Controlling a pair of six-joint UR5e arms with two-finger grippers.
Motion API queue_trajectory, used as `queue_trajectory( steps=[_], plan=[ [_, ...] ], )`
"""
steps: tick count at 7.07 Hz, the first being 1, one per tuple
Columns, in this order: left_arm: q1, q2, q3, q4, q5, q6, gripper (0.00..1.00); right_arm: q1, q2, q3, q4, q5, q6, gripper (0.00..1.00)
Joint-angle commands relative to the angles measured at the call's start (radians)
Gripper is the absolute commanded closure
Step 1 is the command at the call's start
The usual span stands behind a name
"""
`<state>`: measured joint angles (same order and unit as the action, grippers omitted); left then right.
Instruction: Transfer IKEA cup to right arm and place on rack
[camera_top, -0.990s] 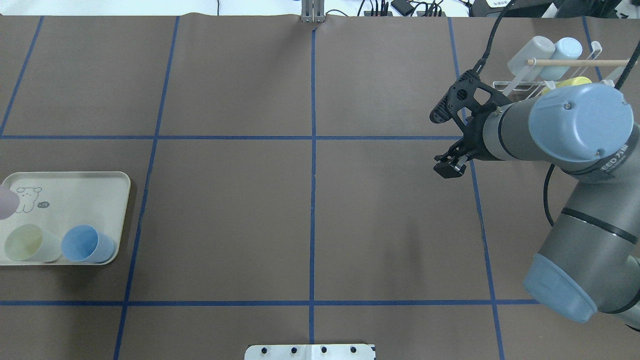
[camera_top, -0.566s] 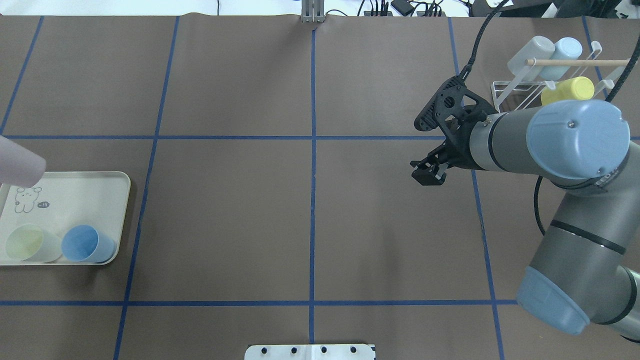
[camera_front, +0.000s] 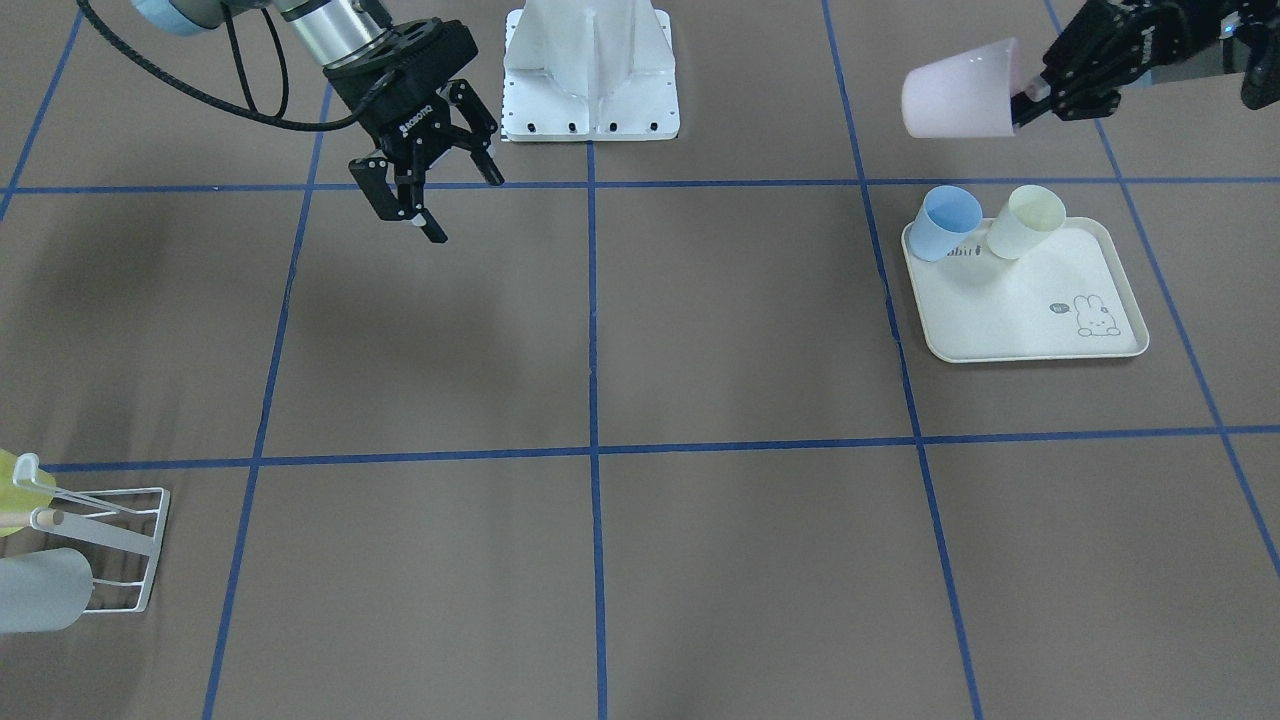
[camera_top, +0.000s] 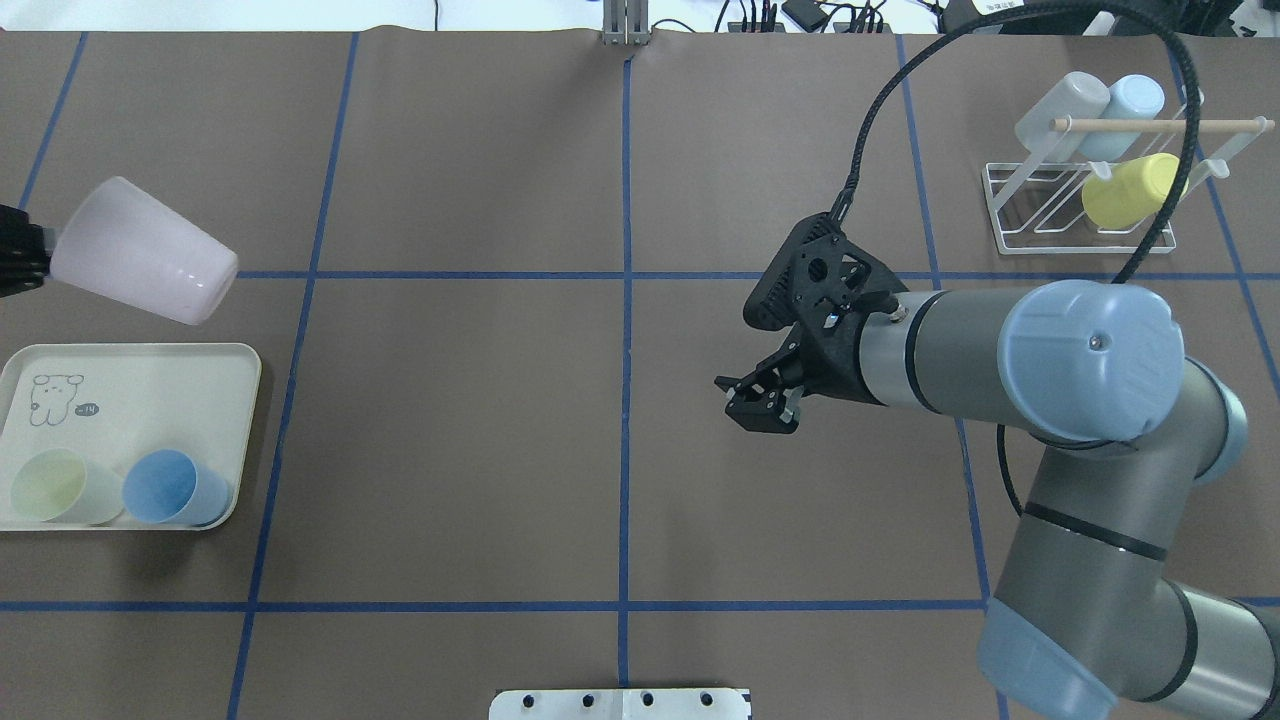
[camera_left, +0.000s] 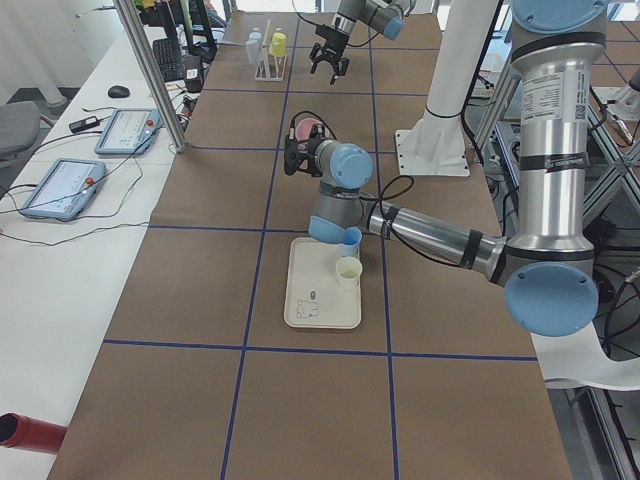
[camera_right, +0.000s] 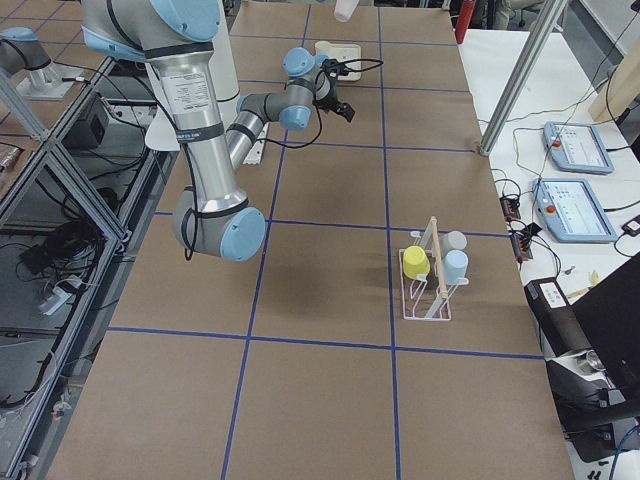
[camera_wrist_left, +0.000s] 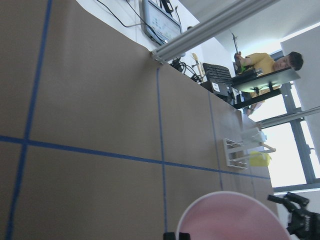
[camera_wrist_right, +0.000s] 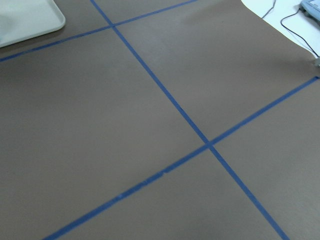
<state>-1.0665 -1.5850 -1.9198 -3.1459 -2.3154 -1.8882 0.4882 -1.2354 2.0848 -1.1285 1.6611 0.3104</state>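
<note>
The tray (camera_top: 150, 370) is sitting at the table's (camera_top: 450, 450) left edge, two cups (camera_top: 175, 487) in its near end; the rack (camera_top: 1010, 215) is standing far right, bearing three cups (camera_top: 1130, 190). The left gripper (camera_front: 1025, 95) is holding a cup (camera_top: 140, 250) aloft beyond the tray.

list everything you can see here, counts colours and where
table: 1, brown cover, blue tape lines
tray: 1, cream, rabbit drawing, table's left end
blue cup: 1, on the tray, robot-side edge
pale yellow cup: 1, on the tray beside the blue cup
pink cup: 1, sideways in the air beyond the tray
rack: 1, white wire, wooden dowel, far right corner
grey cup: 1, on the rack
light blue cup: 1, on the rack
yellow cup: 1, on the rack
tablets: 2, side bench
left gripper: black, holds the pink cup
right gripper: black, open, empty, above mid-table
</note>
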Motion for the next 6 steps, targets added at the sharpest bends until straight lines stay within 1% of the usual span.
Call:
queue_trajectory(
  steps=[1, 2, 3, 4, 5, 6],
  plan=[
    [0.178, -0.101, -0.008, -0.003, 0.164, -0.121, 1.0, -0.052, 0.011, -0.069, 0.154, 0.002, 0.001, 0.01],
    [0.238, -0.151, -0.01, -0.003, 0.232, -0.17, 1.0, -0.077, 0.019, -0.069, 0.165, -0.001, 0.001, 0.01],
    [0.323, -0.189, -0.002, 0.003, 0.34, -0.186, 1.0, -0.086, 0.027, -0.068, 0.18, -0.021, 0.001, 0.01],
    [0.426, -0.202, 0.004, 0.007, 0.458, -0.177, 1.0, -0.105, 0.027, -0.069, 0.223, -0.059, 0.001, 0.01],
    [0.466, -0.228, 0.028, 0.01, 0.503, -0.175, 1.0, -0.115, 0.025, -0.071, 0.266, -0.061, 0.001, 0.01],
    [0.467, -0.245, 0.066, 0.01, 0.505, -0.173, 1.0, -0.123, 0.025, -0.071, 0.279, -0.061, 0.001, 0.01]
  ],
)
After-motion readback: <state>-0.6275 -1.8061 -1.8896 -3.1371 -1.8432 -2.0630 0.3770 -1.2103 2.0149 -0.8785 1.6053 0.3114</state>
